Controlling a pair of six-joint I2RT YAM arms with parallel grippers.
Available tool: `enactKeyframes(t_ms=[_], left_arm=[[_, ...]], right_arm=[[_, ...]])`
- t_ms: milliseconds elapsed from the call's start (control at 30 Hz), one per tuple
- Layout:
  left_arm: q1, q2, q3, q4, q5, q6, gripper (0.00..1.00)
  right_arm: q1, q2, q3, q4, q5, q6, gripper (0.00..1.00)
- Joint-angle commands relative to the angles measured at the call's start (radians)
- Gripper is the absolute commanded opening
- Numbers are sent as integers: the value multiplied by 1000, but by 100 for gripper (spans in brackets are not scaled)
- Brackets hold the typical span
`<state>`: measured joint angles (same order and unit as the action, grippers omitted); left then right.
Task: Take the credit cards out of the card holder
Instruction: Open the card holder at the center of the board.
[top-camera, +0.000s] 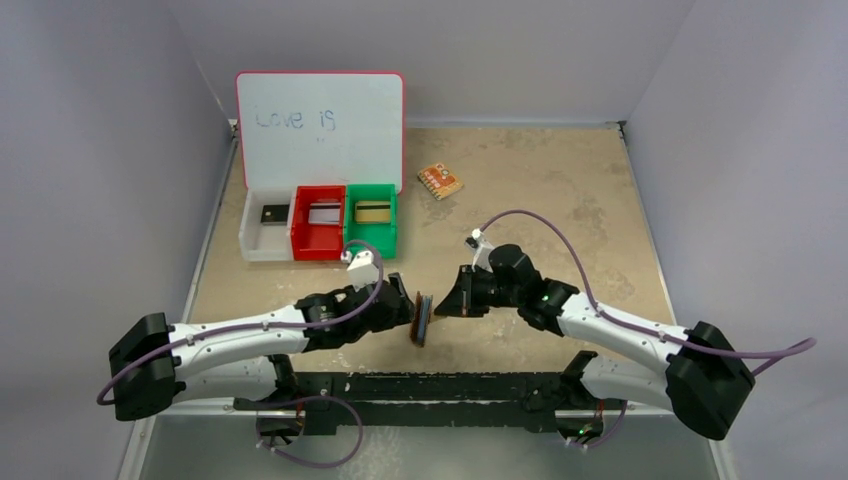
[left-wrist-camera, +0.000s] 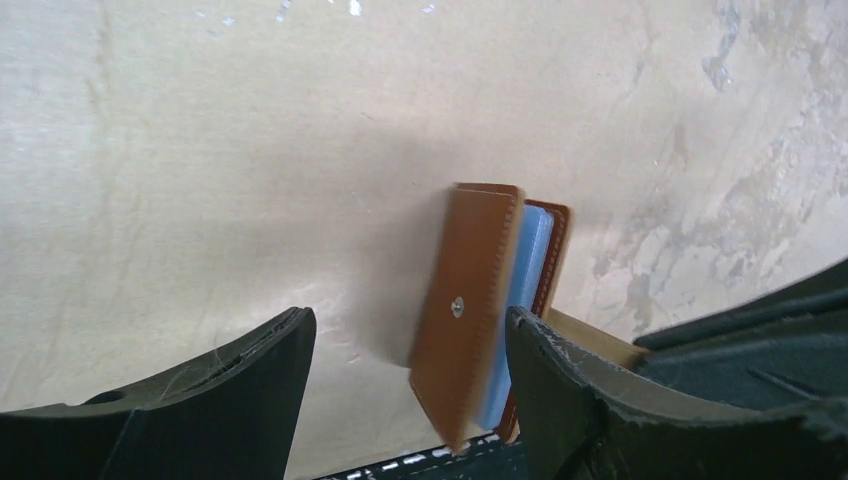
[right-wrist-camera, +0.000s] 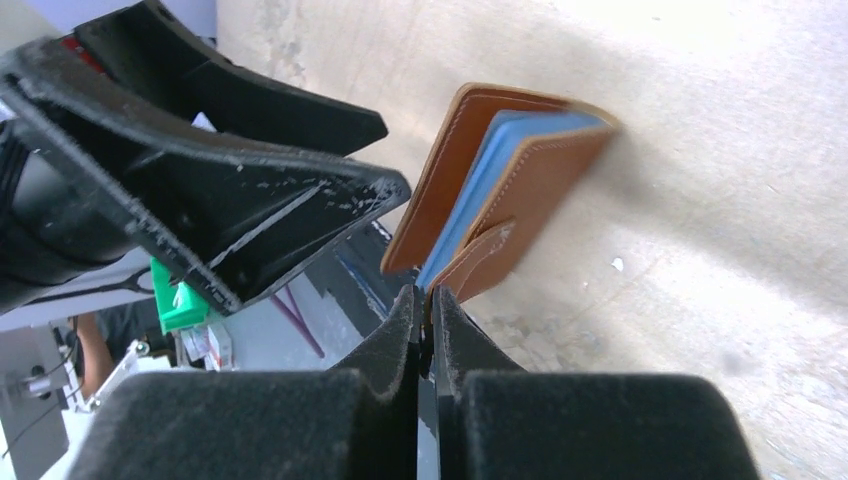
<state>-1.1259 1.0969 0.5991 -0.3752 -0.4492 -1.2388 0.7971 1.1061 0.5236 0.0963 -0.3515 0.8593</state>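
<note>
Card holder (top-camera: 421, 320) is seen upright on edge at lower centre of the top view, between both grippers. Left gripper (left-wrist-camera: 408, 322) is spread open just left of it, with the brown cover just beside one finger. Right gripper (right-wrist-camera: 428, 298) is pressed closed, tips right at its edge; a pinch cannot be confirmed. Credit cards (top-camera: 322, 212) are laid in three bins (top-camera: 318, 245), upper left.

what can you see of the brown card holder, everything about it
The card holder is a small brown leather-look bifold with pale stitching, a metal snap stud and blue-grey clear pockets inside. It is upright on edge, slightly parted, just beyond the fingertips of the open left gripper. Its snap tab reaches the shut right gripper; whether pinched is unclear.
</note>
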Motion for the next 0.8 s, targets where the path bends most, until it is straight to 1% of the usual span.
enactKeyframes(t_ms=[0,100,167,200,300,400,433,600,767], left_arm=[[2,-39,4,-82,-112,-63,69],[2,-61,13,-157,-161,-123,69],[2,-88,5,-165,-171,-131,70],[2,-105,-6,-161,-174,-132,70],[3,-121,-27,-138,-173,-134,72],[2,-103,-29,-116,-155,-124,72],[2,-93,-27,-109,-150,-119,72],[2,-23,2,-63,-126,-78,72],[2,50,46,-42,-107,-39,72]], right_arm=[[-4,-23,22,104,-91,2,3],[-4,7,51,72,-91,-9,3],[-4,18,65,77,-96,-9,2],[-3,24,73,60,-71,-1,2],[-8,43,93,-92,105,14,2],[-39,58,91,-232,236,38,1],[-55,52,74,-251,261,54,1],[-157,8,-34,-282,315,131,1],[-195,-5,-78,-283,308,134,3]])
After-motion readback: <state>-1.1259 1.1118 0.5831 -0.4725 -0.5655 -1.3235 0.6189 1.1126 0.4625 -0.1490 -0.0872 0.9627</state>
